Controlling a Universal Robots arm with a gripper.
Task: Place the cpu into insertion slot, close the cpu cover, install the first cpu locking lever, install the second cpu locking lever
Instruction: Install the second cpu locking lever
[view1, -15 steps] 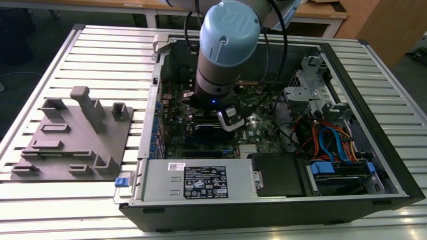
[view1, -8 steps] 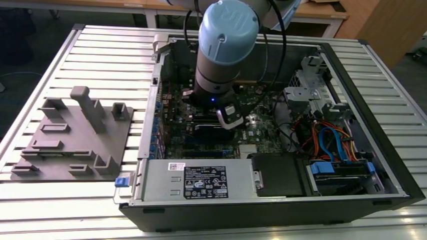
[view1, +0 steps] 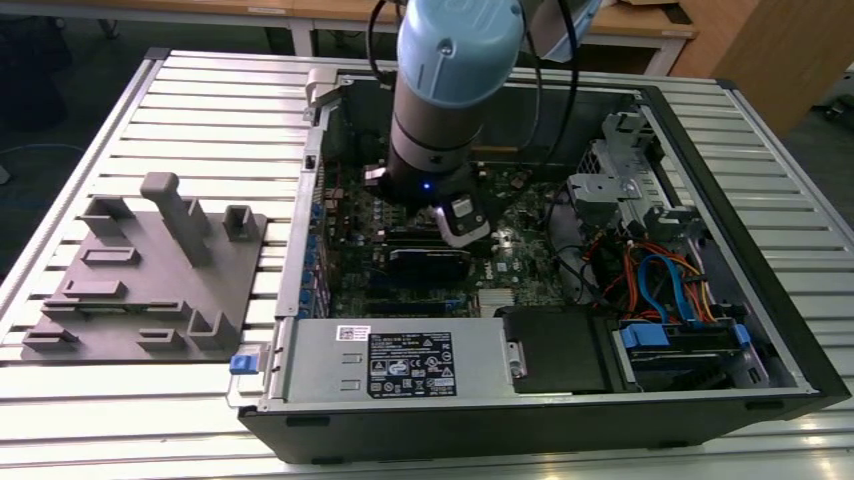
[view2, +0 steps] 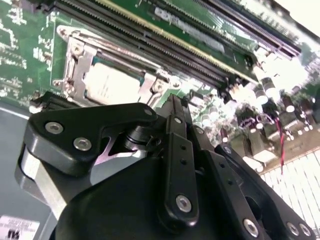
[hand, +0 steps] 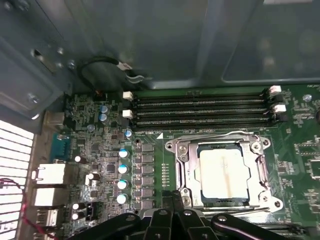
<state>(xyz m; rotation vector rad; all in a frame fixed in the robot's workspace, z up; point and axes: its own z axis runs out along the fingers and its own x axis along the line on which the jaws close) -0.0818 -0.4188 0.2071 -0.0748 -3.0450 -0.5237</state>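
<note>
Cpu sits in our insertion slot, cpu cover down; levers unclear, and our claw grips nothing.

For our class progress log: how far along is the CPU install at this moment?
Done: the cpu sits in the insertion slot, and the cpu cover lies closed around it. In hand: the gripper is at the socket's edge. Left: whether both levers are latched cannot be told.
</note>
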